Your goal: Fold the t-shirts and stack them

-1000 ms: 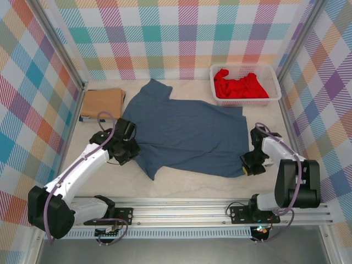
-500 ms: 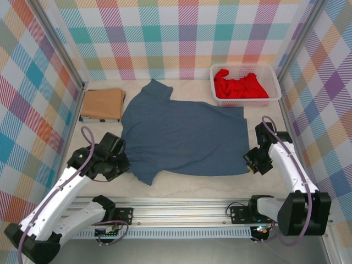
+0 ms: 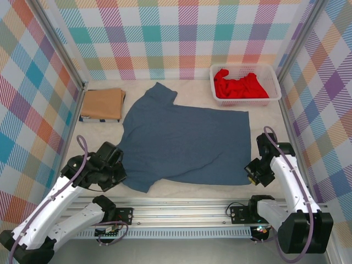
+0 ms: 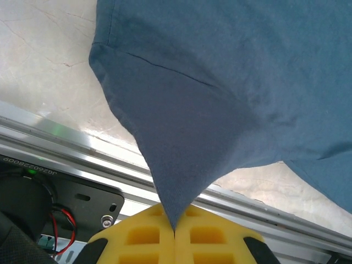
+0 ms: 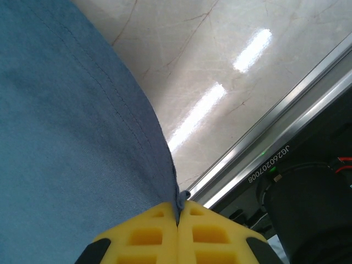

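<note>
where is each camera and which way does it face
top external: high behind the robot, facing down at the table, blue shirt, tan shirt, red shirt in the basket; left arm and right arm show.
left wrist: on the left arm, facing along the left gripper, shut on the blue shirt's corner.
right wrist: on the right arm, facing along the right gripper, shut on its edge.
shared: both wrist views catch shirt and rail.
</note>
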You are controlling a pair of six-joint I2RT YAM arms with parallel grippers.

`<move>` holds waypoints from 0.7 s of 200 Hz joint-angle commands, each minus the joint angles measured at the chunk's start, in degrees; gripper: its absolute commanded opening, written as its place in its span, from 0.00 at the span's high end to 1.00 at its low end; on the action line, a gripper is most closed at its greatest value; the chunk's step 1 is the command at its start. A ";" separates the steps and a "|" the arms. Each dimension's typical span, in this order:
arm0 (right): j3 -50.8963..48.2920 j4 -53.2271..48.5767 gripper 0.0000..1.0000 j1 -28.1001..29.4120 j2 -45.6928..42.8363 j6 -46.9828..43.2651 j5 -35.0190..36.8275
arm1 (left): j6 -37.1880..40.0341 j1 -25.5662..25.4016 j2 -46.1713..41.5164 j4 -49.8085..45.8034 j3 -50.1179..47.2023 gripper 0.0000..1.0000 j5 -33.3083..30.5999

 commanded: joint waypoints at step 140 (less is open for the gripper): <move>10.34 10.13 1.00 -3.51 23.86 -6.50 -0.63 | 15.04 9.14 36.36 19.14 20.52 1.00 -8.46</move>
